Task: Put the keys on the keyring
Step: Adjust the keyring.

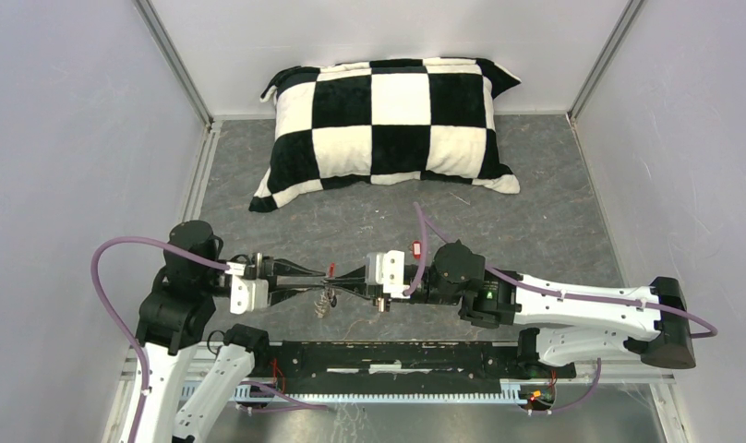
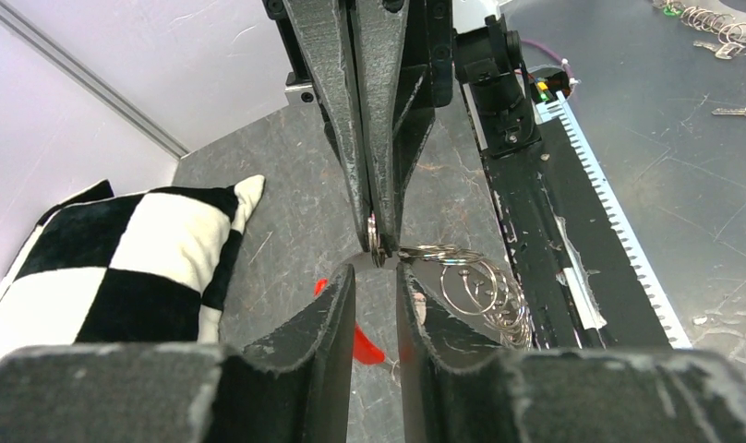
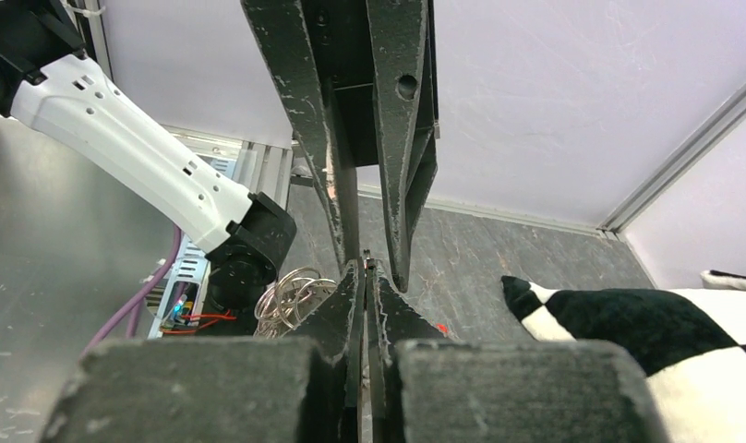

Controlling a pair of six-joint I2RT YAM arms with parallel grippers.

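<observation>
Two claws meet tip to tip above the table (image 1: 554, 221).
- right claw (image 3: 364, 269): pinched tight on a silver sliver, seemingly the end of the keyring (image 2: 475, 288).
- left claw (image 2: 376, 275): narrow gap, nothing clamped; right claw's tips point into that gap.
- keyring coils dangle just beside and below both sets of tips, hung off right claw alone.
- red bit (image 2: 367, 345) under left claw's tips; key head or ring section, cannot tell.
- risks: thin pinch slips, coils drop; left claw, closing, may nip right claw's fingers instead of wire; springy coils swing and snag.
</observation>
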